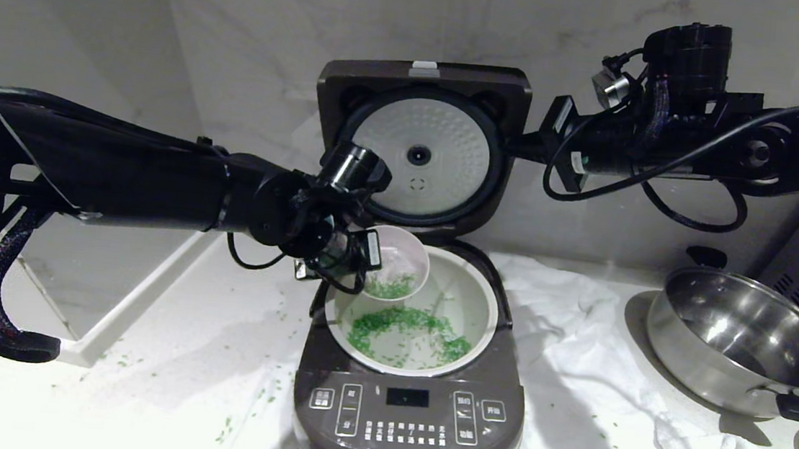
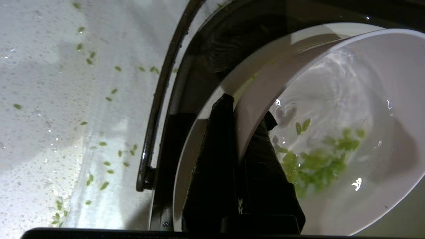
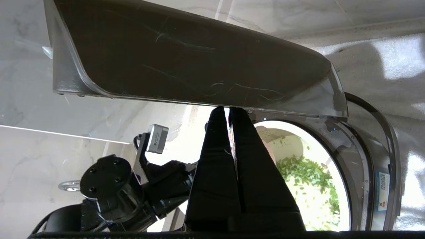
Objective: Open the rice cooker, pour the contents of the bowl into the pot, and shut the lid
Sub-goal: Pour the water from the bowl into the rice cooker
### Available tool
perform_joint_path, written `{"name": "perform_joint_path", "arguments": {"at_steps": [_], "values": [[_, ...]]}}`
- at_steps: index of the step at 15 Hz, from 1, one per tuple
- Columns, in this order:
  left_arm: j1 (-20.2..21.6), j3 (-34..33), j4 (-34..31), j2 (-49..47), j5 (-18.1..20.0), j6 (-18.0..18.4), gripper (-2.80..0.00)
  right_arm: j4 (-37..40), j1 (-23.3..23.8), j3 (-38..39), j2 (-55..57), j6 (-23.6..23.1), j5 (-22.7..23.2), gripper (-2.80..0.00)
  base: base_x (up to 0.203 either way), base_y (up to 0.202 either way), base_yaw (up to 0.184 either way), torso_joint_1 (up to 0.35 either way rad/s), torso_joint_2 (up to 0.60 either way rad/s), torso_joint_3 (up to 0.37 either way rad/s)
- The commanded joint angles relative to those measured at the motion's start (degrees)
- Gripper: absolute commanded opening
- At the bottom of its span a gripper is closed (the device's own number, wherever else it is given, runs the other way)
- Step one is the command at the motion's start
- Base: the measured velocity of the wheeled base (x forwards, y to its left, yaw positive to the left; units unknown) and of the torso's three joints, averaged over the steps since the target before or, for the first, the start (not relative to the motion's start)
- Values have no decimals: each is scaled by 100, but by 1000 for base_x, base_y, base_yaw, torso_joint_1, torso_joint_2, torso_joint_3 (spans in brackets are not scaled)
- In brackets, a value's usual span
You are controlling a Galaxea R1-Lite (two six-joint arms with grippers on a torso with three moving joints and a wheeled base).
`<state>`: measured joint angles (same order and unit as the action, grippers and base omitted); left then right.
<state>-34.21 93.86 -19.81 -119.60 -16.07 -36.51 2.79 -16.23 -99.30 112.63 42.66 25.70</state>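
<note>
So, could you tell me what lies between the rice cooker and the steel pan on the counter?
Only crumpled white cloth lies between the rice cooker and the steel pan, with a few stray green bits on it; the head view shows this.

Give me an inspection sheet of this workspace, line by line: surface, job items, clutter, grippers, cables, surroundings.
Surface: white counter with a rumpled white cloth; green bits scattered left of the cooker.
Job's things: cooker open, lid upright; pot holds green bits; bowl tilted over the pot, some bits inside.
Clutter: steel pan at right.
Grippers: left gripper shut on the bowl's rim; right gripper shut, tips at the lid's edge.
Cables: black loops on the right arm; braided hose at the left arm's base.
Surroundings: marble wall behind.
</note>
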Motion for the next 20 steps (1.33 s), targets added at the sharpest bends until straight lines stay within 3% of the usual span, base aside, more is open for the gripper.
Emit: {"name": "perform_joint_path", "arguments": {"at_steps": [1, 3, 6, 11, 16, 18, 20], "values": [[-16, -13, 23, -2, -59, -27, -280, -31, -3, -17, -22, 76, 14, -280, 0, 0, 0, 0, 0, 0], [-16, -145, 393, 7, -64, -32, -280, -24, -3, -36, -13, 76, 14, -280, 0, 0, 0, 0, 0, 0], [-64, -638, 1590, 6, -82, 20, -280, -24, -3, -19, 5, 76, 14, -280, 0, 0, 0, 0, 0, 0], [-92, -1972, 4718, 4, -214, 314, -280, -33, 14, -19, 22, 67, 14, -280, 0, 0, 0, 0, 0, 0], [-49, -3438, 8605, -345, 347, 1307, -280, -33, 14, -19, 42, 148, 14, -280, 0, 0, 0, 0, 0, 0], [-91, -3604, 9279, -504, 379, 1870, -280, -33, 14, -10, 84, 182, 14, -280, 0, 0, 0, 0, 0, 0], [-205, -3593, 9425, -466, -4, 2266, -280, -33, 14, -10, 101, 182, 14, -280, 0, 0, 0, 0, 0, 0]]}}
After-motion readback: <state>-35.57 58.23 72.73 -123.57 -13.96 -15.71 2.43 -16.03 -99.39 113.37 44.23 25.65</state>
